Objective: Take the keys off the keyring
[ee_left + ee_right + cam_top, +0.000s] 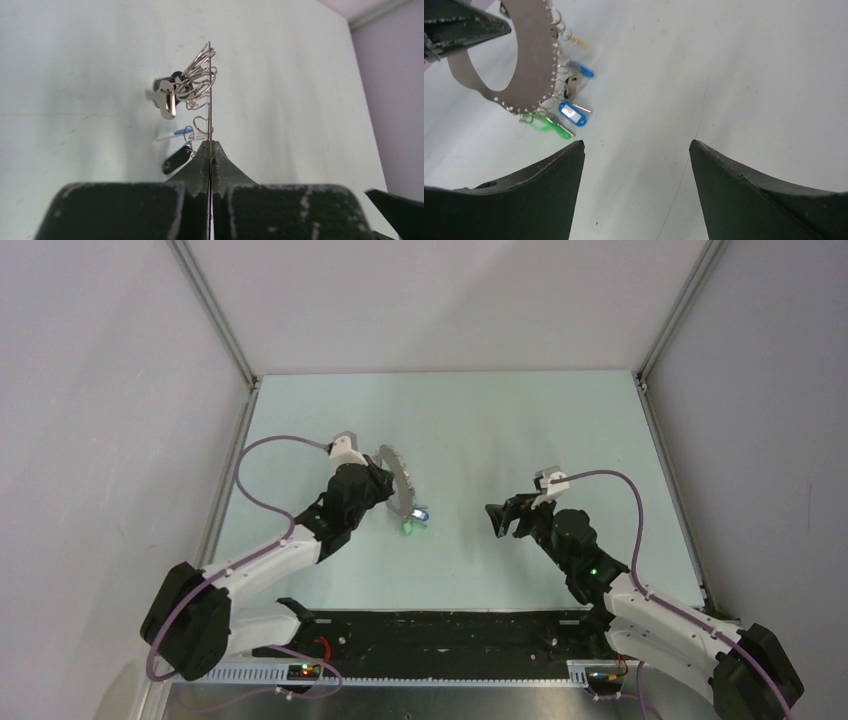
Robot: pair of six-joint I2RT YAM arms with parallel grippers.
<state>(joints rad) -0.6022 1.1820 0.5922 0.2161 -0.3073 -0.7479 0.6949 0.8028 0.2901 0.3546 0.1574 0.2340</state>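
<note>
My left gripper [378, 472] is shut on the edge of the keyring [400, 475], a large thin grey ring held upright above the table. In the left wrist view the keyring [209, 90] shows edge-on, clamped between the shut jaws of the left gripper [210, 145]. Small wire loops carry the keys [167, 95] and a black tag [176, 161]. In the right wrist view the keyring [531, 55] has a row of holes, with a blue-tagged key [572, 113] and a green key [544, 122] hanging from it. My right gripper [636, 145] is open and empty, to the right of the keys [415, 520].
The pale green table [520, 430] is walled by white panels with aluminium posts [215, 310] at the back corners. A black strip [450, 635] runs along the near edge between the arm bases.
</note>
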